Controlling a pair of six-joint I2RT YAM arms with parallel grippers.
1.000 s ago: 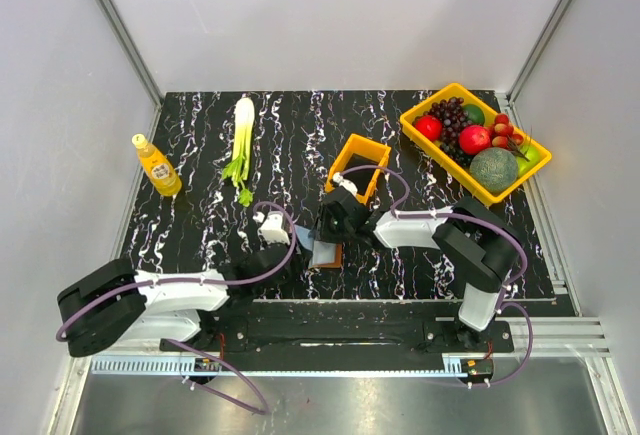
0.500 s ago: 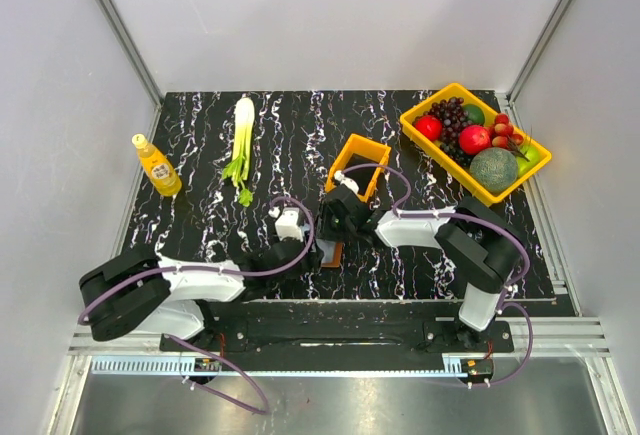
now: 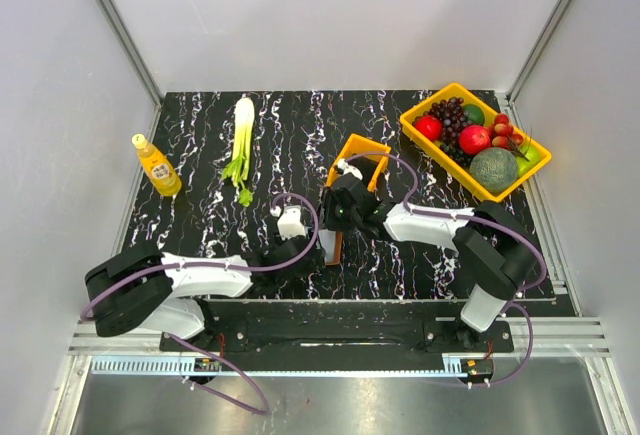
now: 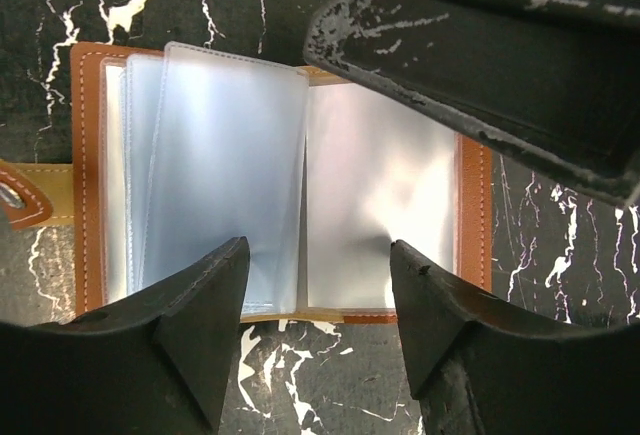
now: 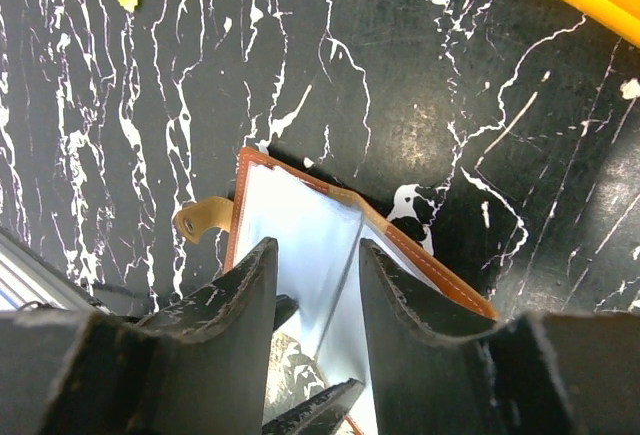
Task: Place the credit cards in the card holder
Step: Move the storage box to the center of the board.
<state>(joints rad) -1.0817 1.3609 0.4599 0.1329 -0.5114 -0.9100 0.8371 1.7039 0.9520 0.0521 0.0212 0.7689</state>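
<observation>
At the near middle of the black marbled table (image 3: 200, 125), between your two arms, the card holder (image 4: 240, 175) lies open and flat. Its brown stitched border frames pale translucent sleeves, and one leaf on the left half stands fanned up at a slight slant. Its strap tab (image 4: 22, 200) sticks out from the left edge. Your left gripper (image 4: 318, 245) has its jaws spread wide, one finger to each side of the holder's middle fold along the near edge, with nothing held between them. Your right gripper (image 5: 318, 247) hangs over the far side of the holder, its jaws parted by a narrower gap and gripping nothing. Whether it touches the sleeves you cannot tell. The small orange bin (image 3: 352, 145) sits just beyond it. The yellow fruit basket (image 3: 415, 125), the bottle (image 3: 157, 167) and the leek (image 3: 241, 130) lie well apart from the holder.
</observation>
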